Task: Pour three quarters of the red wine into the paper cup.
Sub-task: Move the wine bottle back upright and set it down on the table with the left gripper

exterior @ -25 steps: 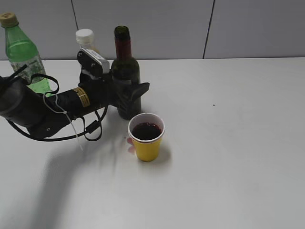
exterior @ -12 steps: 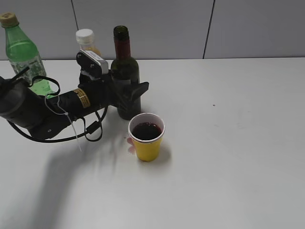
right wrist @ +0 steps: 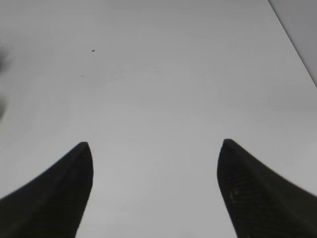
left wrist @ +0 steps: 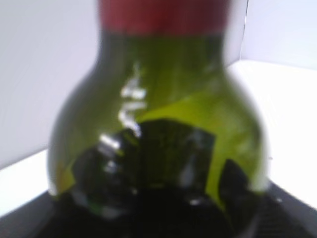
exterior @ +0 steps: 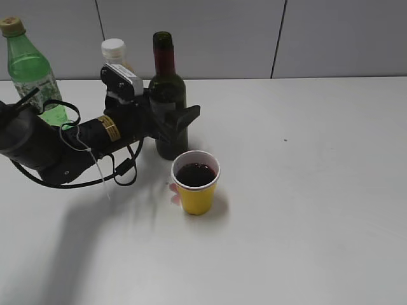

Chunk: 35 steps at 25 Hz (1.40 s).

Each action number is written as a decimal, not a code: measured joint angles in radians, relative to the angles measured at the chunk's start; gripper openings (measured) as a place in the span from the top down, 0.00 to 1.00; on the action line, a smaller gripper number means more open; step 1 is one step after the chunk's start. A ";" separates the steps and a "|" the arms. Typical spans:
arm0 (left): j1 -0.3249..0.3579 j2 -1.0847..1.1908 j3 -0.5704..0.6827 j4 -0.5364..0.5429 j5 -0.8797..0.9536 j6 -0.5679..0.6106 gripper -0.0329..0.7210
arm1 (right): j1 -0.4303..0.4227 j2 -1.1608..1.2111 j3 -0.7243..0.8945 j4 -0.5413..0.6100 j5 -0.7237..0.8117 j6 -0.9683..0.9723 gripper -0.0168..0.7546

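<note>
The dark green wine bottle (exterior: 166, 95) with red neck foil stands upright on the white table (exterior: 305, 190), just behind the yellow paper cup (exterior: 197, 196). The cup holds dark red wine (exterior: 195, 173) well up its inside. My left gripper (exterior: 175, 124) reaches in from the left and is open around the bottle's body. In the left wrist view the bottle (left wrist: 163, 99) fills the frame, blurred, with the left gripper's jaws (left wrist: 158, 215) dark at its base. My right gripper (right wrist: 156, 148) is open and empty over bare table; it is out of the exterior view.
A green plastic soda bottle (exterior: 28, 70) stands at the back left. An orange juice bottle with a white cap (exterior: 113, 47) stands behind my left arm. A small pink stain (exterior: 173, 189) marks the table left of the cup. A grey wall runs behind.
The left arm and the bottle have shifted only very slightly. The cup and its wine level look the same.
</note>
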 joint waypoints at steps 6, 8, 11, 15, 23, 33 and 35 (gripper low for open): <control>0.000 0.000 -0.005 -0.007 -0.032 0.000 0.08 | 0.000 0.000 0.000 0.000 0.000 0.000 0.21; 0.000 0.000 -0.005 -0.007 -0.032 0.000 0.08 | 0.000 0.000 0.000 0.000 0.000 0.000 0.21; 0.000 -0.004 -0.005 -0.007 -0.031 0.000 0.08 | 0.000 0.000 0.000 0.000 0.000 0.000 0.21; 0.000 -0.031 -0.005 -0.007 0.013 0.000 0.08 | 0.000 0.000 0.000 0.000 0.000 0.000 0.21; 0.001 -0.101 0.041 -0.011 0.092 0.000 0.09 | 0.000 0.000 0.000 0.000 0.000 0.000 0.21; 0.022 -0.202 0.147 -0.016 0.108 0.024 0.09 | 0.000 0.000 0.000 0.000 0.000 0.000 0.21; 0.025 -0.221 0.169 -0.018 0.120 0.036 0.09 | 0.000 0.000 0.000 0.000 0.000 0.000 0.21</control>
